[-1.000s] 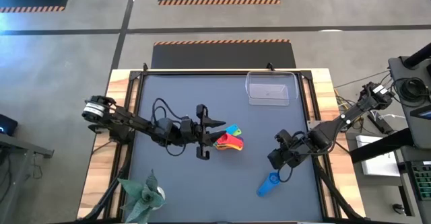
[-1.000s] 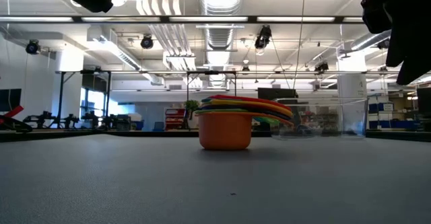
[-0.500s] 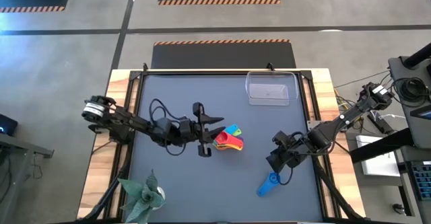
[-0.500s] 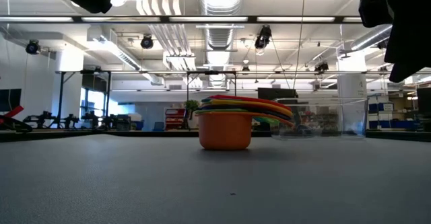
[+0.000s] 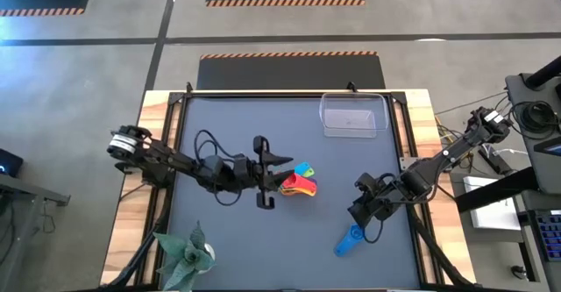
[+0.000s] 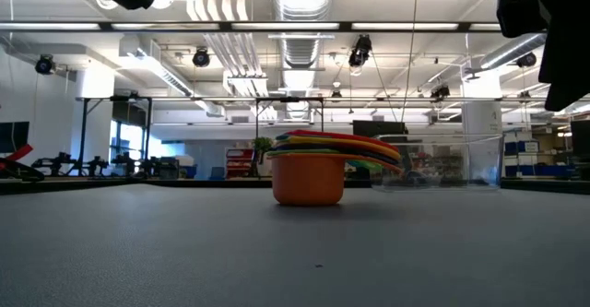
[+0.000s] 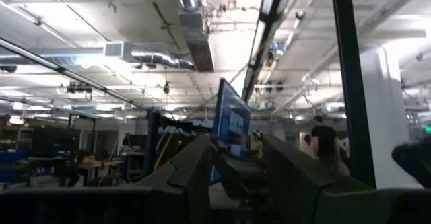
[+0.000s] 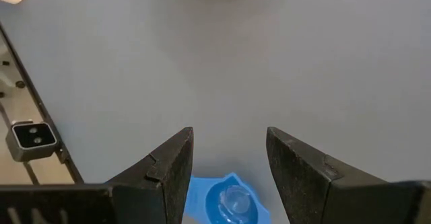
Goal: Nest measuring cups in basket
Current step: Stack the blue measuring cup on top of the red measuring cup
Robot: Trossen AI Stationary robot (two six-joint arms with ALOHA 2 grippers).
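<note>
The nested measuring cups stand mid-table as one stack, an orange cup at the bottom resting on the mat, with the coloured handles fanned out on top. A single blue cup lies on the mat near the right front. The clear basket sits at the far right. My left gripper hovers open just left of the stack, tilted upward, with nothing between its fingers. My right gripper is open above the blue cup, pointing down at it from a height.
A small potted plant stands at the near left corner. The mat lies bare between the stack and the basket and along the near edge. Both arms hang high above the table at the low view's top corners.
My right gripper has rolled a little about its own pointing line while staying in place above the blue cup. The cups and the basket have not moved.
</note>
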